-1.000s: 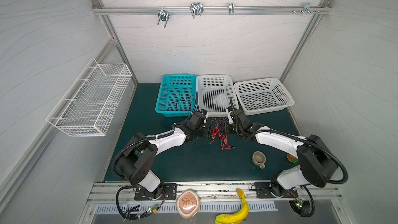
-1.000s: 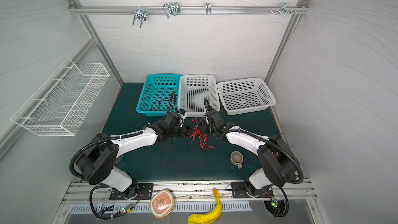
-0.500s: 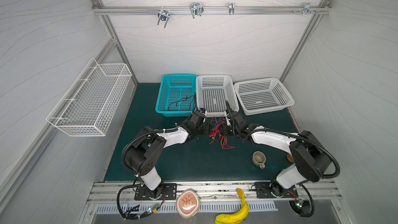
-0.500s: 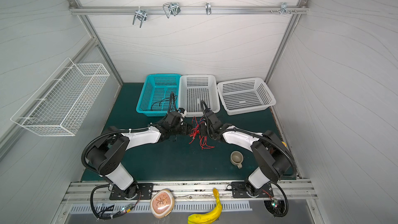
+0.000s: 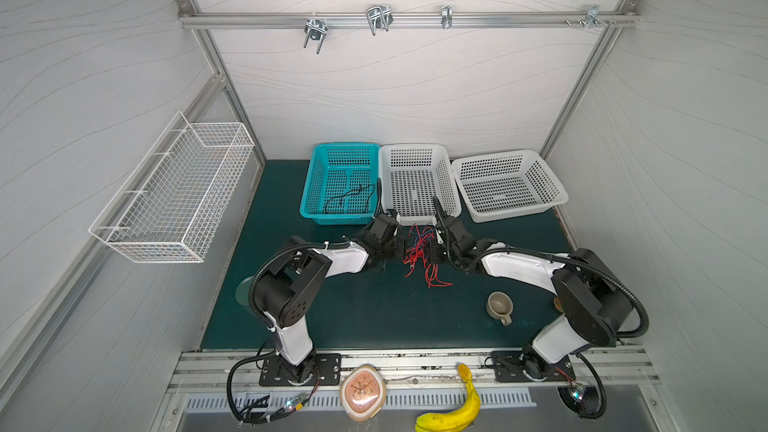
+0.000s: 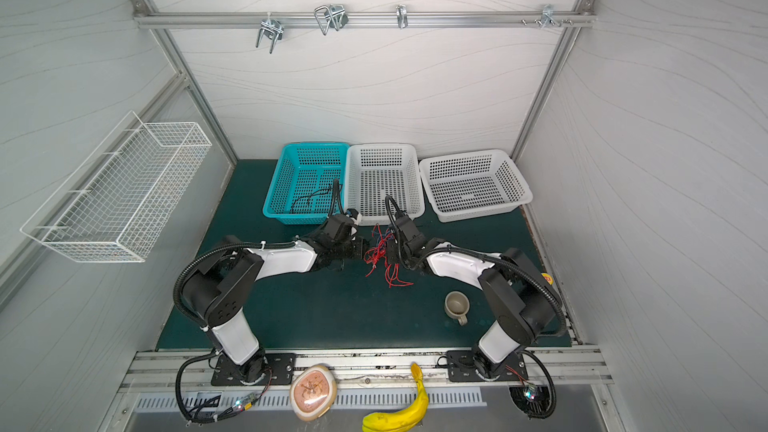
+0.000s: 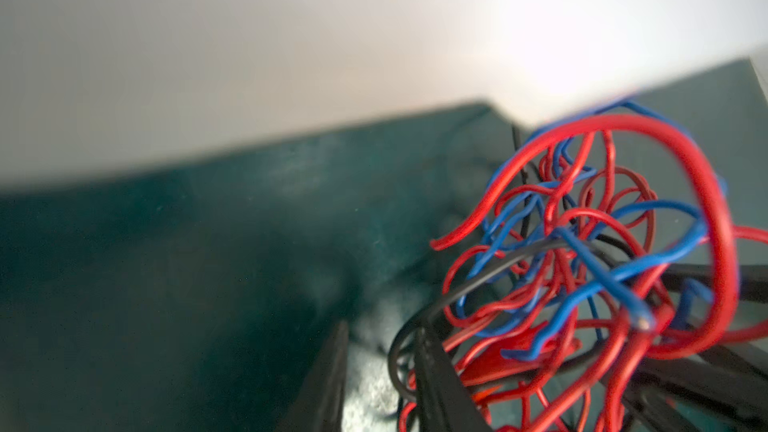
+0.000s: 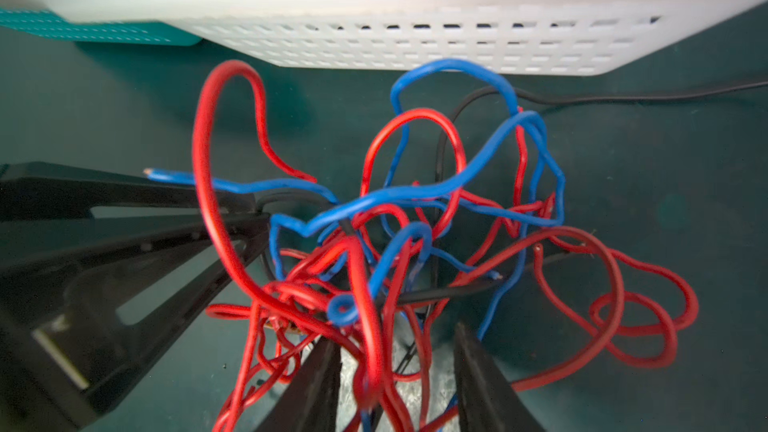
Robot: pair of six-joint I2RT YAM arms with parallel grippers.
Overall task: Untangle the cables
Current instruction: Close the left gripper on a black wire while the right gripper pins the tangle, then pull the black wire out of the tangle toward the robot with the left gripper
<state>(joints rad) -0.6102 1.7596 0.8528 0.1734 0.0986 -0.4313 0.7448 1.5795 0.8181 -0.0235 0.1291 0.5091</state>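
Note:
The cables (image 5: 417,249) are a tangle of thin red, blue and black wires on the green mat in front of the middle white basket, seen in both top views (image 6: 378,251). My left gripper (image 5: 397,249) meets the tangle from the left and my right gripper (image 5: 432,249) from the right. In the left wrist view the left gripper (image 7: 380,338) is open, with a black loop and red strands of the cables (image 7: 582,243) at its far finger. In the right wrist view the right gripper (image 8: 395,338) is open, with red strands of the cables (image 8: 395,209) running between its fingers.
A teal basket (image 5: 309,184) at the back holds a loose black cable (image 5: 349,197). Beside it stand two white baskets (image 5: 388,184) (image 5: 511,213). A brown mug (image 5: 498,305) sits front right. A wire basket (image 5: 174,189) hangs on the left wall. A banana (image 5: 453,413) lies on the front ledge.
Both arms have drawn their elbows inward, and the two grippers have pressed closer together into the tangle. The gap between each pair of fingers has narrowed.

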